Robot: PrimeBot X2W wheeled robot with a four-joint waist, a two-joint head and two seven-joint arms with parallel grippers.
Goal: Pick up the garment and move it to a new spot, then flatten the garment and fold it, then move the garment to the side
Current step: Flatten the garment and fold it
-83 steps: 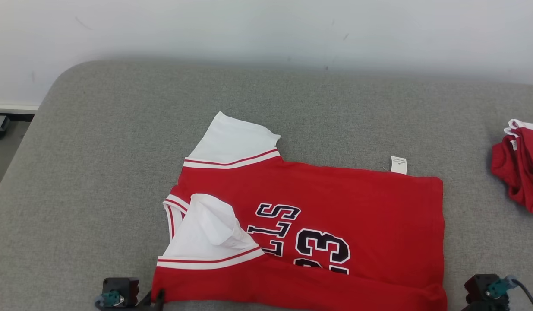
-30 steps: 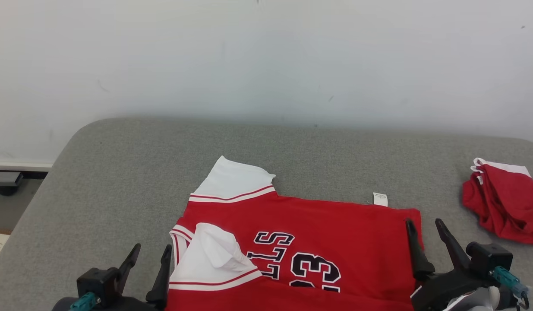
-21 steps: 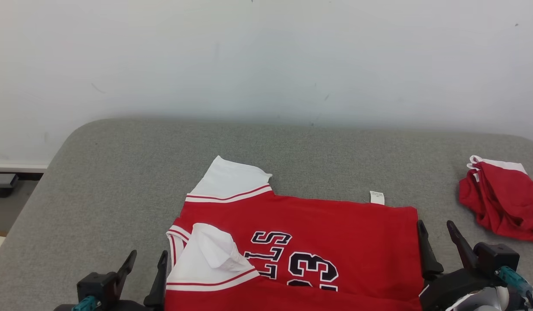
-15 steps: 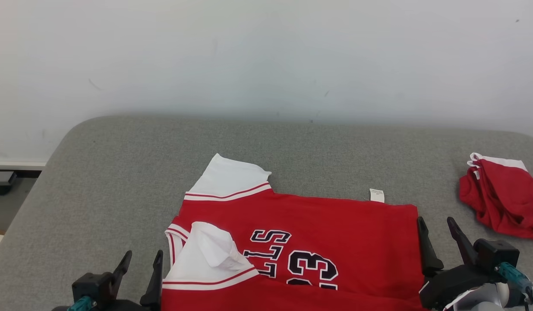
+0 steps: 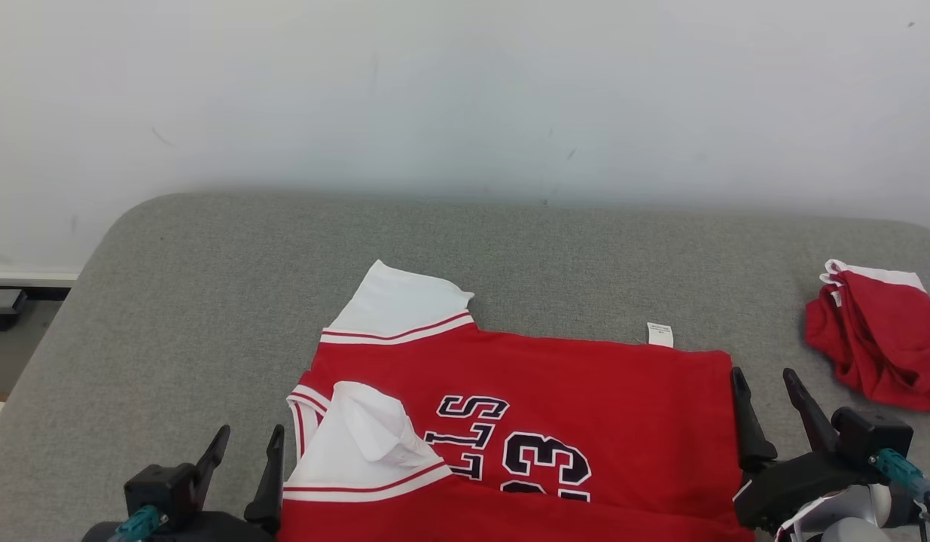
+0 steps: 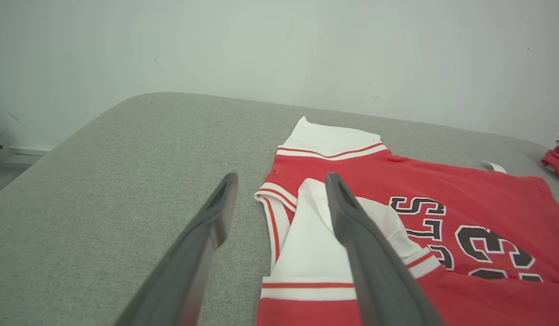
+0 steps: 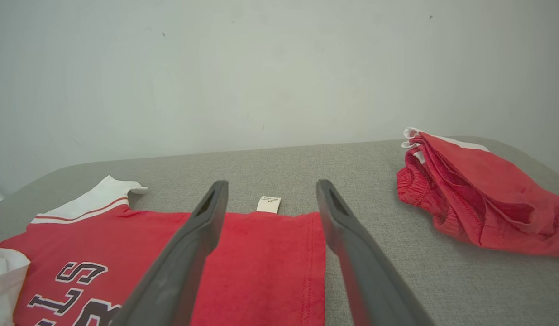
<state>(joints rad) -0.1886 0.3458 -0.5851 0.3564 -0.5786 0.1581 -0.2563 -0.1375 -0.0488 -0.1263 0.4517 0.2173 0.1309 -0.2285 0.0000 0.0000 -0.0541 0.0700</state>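
Observation:
The garment (image 5: 585, 399), a red jersey with white sleeves and black "23" lettering, lies folded lengthwise on the grey padded surface (image 5: 208, 301). One white sleeve (image 5: 363, 429) is folded onto the red body; the other (image 5: 400, 301) points away. My left gripper (image 5: 246, 444) stands open at the jersey's collar end, empty. My right gripper (image 5: 766, 384) stands open at the hem end, pointing nearly level above the surface, empty. In the left wrist view the fingers (image 6: 347, 226) hover by the folded sleeve (image 6: 315, 244).
A second red garment (image 5: 879, 346) lies crumpled at the right of the surface, also seen as a red heap (image 7: 469, 194). A white wall (image 5: 465, 98) backs the surface. The surface's rounded left edge drops to the floor (image 5: 5, 346).
The head view has risen and shifted since the oldest frame. Both grippers have come up into view, open, beside the jersey's two ends; over the last second the right one has drifted slightly rightward.

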